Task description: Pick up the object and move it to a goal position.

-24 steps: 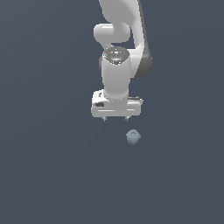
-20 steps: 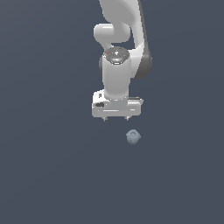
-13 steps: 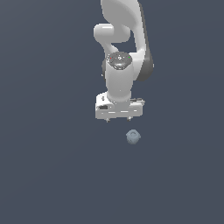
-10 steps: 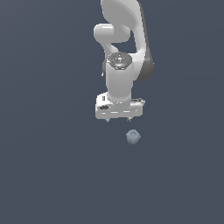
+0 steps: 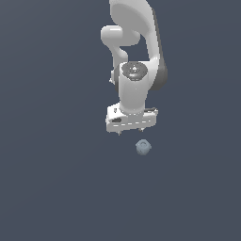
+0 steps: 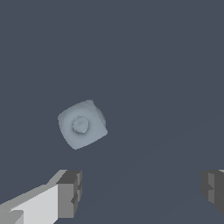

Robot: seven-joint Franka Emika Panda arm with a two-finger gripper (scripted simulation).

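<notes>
Wrist view, pincer [image 6: 140,192] fingers spread wide apart, pale blue-grey object [image 6: 82,124] clear of them, untouched

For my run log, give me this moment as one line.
phase: approach | white gripper: open, empty | small pale blue-grey rounded lump: on the dark surface, not between the fingers | grasp: not yet made

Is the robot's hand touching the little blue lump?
Apart. In the wrist view, bare floor shows between the lump and the open fingers. The exterior view also shows a gap between the hand and the lump.
</notes>
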